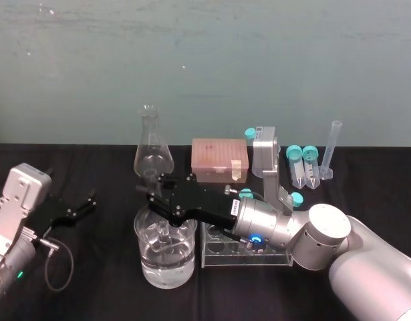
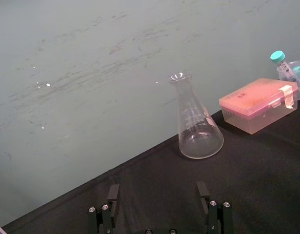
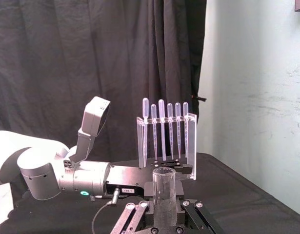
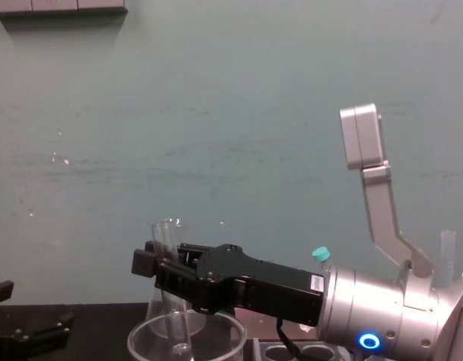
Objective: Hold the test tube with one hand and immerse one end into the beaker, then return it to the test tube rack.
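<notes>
Right hand [image 1: 157, 192], black and blocky on a silver cylindrical wrist, is clamped on the tube [image 3: 164, 195], a slim clear glass cylinder held nearly upright with its mouth open. The tube's rounded lower end sits inside the beaker [image 1: 185, 264], a wide, thick-rimmed glass vessel part filled with clear liquid, near centre. Just right of the beaker stands the pale translucent rack [image 1: 215, 253] with round holes. Left hand [image 1: 87, 202] rests far left over the black cloth [image 1: 91, 281], fingers spread apart, holding nothing.
</notes>
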